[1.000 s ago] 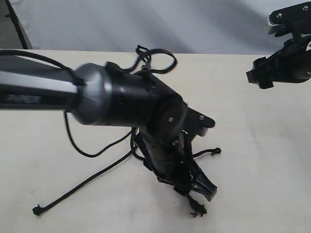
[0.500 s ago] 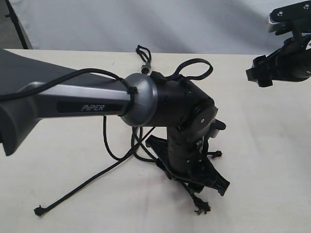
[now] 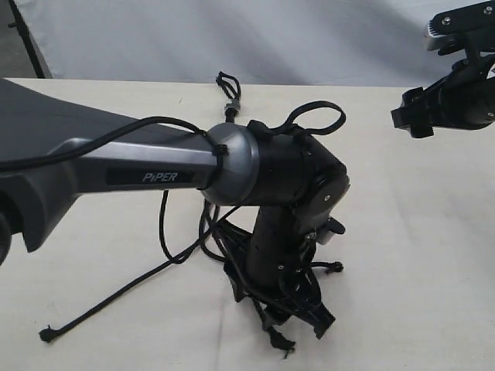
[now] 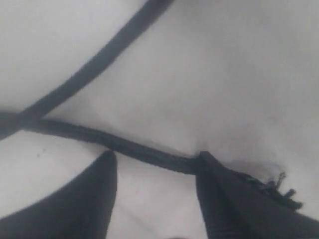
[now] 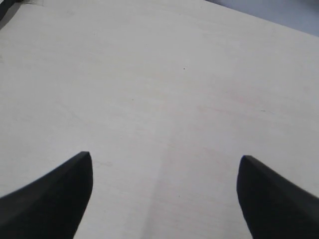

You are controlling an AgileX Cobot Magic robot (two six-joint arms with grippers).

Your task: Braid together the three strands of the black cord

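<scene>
The black cord's small loop [image 3: 227, 81] and grey band [image 3: 230, 108] lie at the far middle of the table. Its three strands run toward me under my left arm. One strand [image 3: 108, 301] trails to the front left. Another ends in a knot [image 3: 334, 267] on the right. The last ends in a frayed knot [image 3: 282, 345] below my left gripper [image 3: 282, 321]. That gripper [image 4: 154, 155] is open and points down. A strand [image 4: 134, 147] lies across its fingertips, touching one finger [image 4: 214, 194], with the frayed end [image 4: 279, 183] beyond. My right gripper [image 3: 421, 116] [image 5: 164, 160] hovers open and empty.
My left arm's grey forearm [image 3: 139, 174] and wrist span the middle of the exterior view and hide where the strands cross. A glossy arm cable [image 3: 164, 232] hangs in a loop near the strands. The beige table [image 3: 418, 255] ends at a pale back wall.
My left arm has swung and its gripper has shifted left and nearer the front edge. The frayed strand end has moved with it. The right arm has stayed still.
</scene>
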